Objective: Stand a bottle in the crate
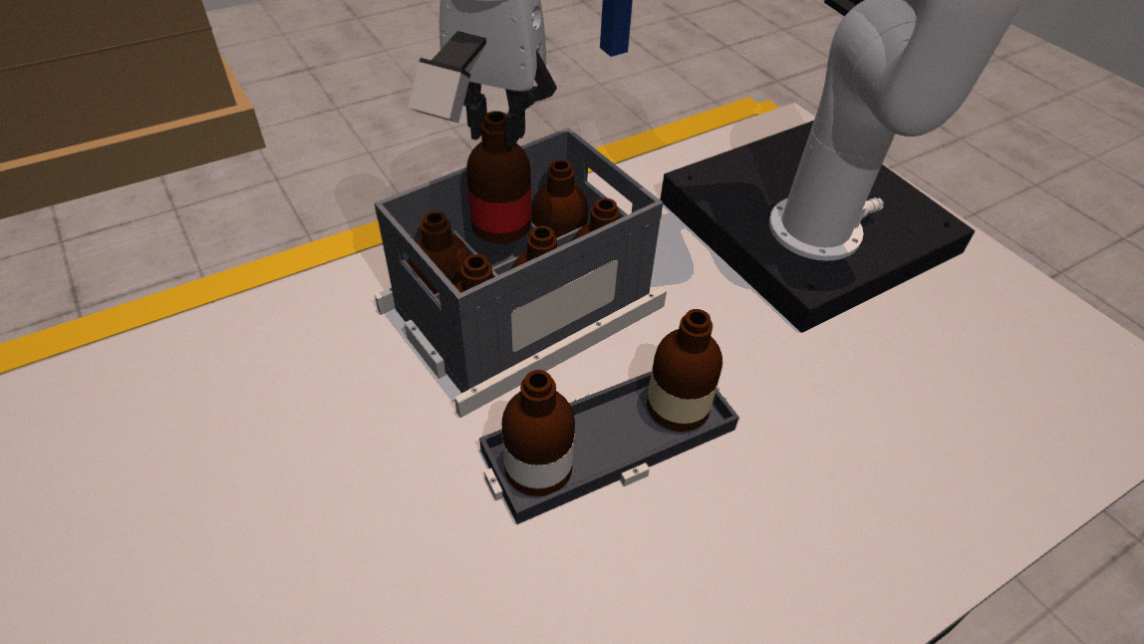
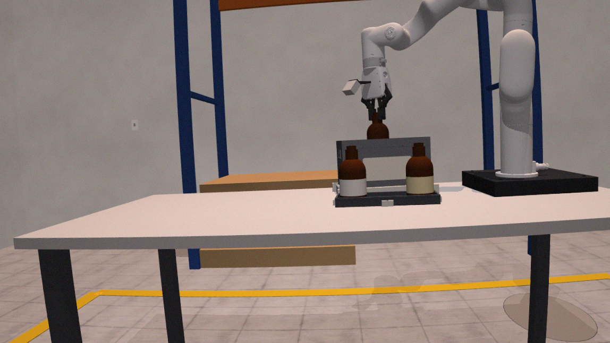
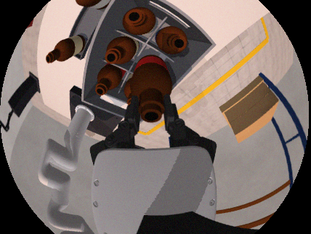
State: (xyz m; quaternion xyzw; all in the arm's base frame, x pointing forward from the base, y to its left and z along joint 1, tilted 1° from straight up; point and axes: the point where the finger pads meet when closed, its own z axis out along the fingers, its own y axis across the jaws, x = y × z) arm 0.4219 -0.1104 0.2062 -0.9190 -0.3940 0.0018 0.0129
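My gripper (image 1: 495,112) is shut on the neck of a brown bottle with a red label (image 1: 498,183). The bottle hangs upright, its lower part inside a back cell of the dark grey crate (image 1: 518,254), its shoulders and neck still above the rim. Several other brown bottles stand in the crate's other cells. In the exterior view the gripper (image 2: 376,111) holds the bottle (image 2: 377,129) partly inside the crate (image 2: 382,160). The wrist view shows the fingers on the bottle neck over the crate (image 3: 140,43). Two bottles stand upright on the tray (image 1: 612,440): a white-labelled one (image 1: 537,436) and a cream-labelled one (image 1: 685,376).
The arm's black base plate (image 1: 815,223) sits right of the crate. The crate rests on a pale frame with small brackets. A brown shelf (image 1: 112,88) stands off the table at the far left, and blue rack posts (image 2: 200,97) stand behind the table.
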